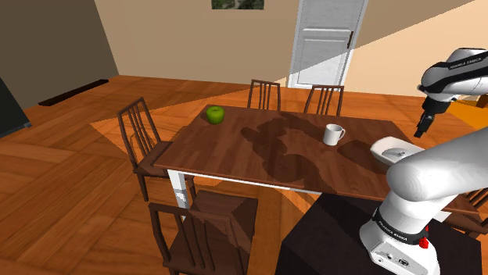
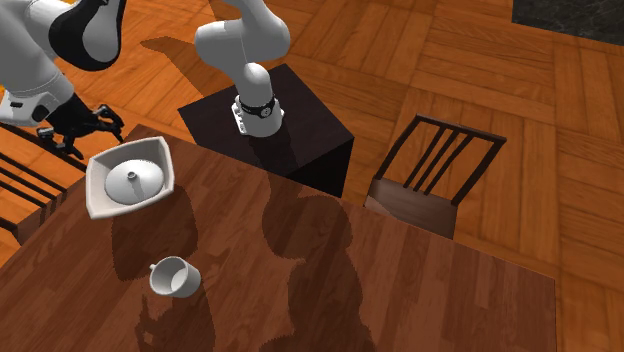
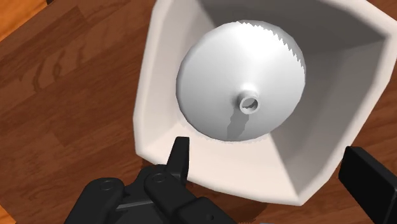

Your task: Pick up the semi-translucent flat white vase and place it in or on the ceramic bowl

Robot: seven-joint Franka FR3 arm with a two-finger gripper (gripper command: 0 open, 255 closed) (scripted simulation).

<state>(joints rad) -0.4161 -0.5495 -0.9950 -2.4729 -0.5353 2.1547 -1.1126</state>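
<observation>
The flat white vase [image 3: 242, 89], a round disc with a small neck in its middle, lies inside the squarish white bowl [image 3: 153, 95]. My black gripper [image 3: 273, 172] hangs just above them, open, its fingers [image 3: 180, 156] standing wide apart on either side of the bowl's near edge and touching nothing. In the second exterior view the vase [image 2: 133, 180] rests in the bowl [image 2: 100, 200] near the table's corner, with the gripper [image 2: 85, 135] right behind it. In the shoulder view the bowl [image 1: 383, 148] sits at the table's right end, below the gripper [image 1: 421, 129].
A white mug [image 1: 334, 134] stands on the dark wooden table [image 1: 258, 156] to the left of the bowl, and a green apple [image 1: 215, 114] lies at the far left corner. Wooden chairs [image 1: 141, 137] ring the table. The dark stand [image 2: 270, 125] is beside the bowl's end.
</observation>
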